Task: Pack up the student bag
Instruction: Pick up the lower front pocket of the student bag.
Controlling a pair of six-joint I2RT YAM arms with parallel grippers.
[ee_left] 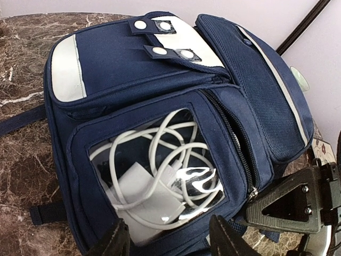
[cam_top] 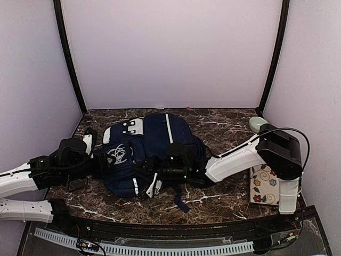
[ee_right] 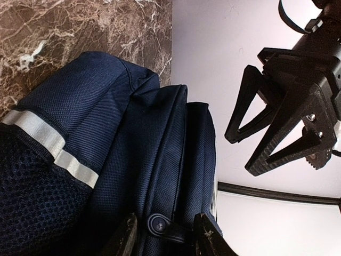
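Closest to the lens, the left gripper (ee_left: 168, 234) holds its two black fingers apart at the bottom edge of the student bag (ee_left: 133, 80), a large navy-blue fabric backpack with thin white stripes. The right wrist view shows pale wall between those fingers, so nothing is clamped. A dark brown marble-patterned table (cam_top: 229, 205) carries everything. The bag lies front up in the middle of it, between the two white-and-black arms. The right gripper (ee_right: 165, 229) reaches in from the bag's right side. Its fingers sit either side of a fabric fold with a round dark stud, and whether they pinch that fold cannot be told. Right of the bag, well apart from it, lies a cream flower-patterned flat card (cam_top: 264, 184), and behind that a pale green round dish (cam_top: 257, 124). On the bag's front, a pale grey patch (ee_left: 184, 38) bears two navy snap straps. Below the patch, a coiled white cable (ee_left: 154, 154) and a white plug block (ee_left: 138, 189) sit inside the bag's clear pocket
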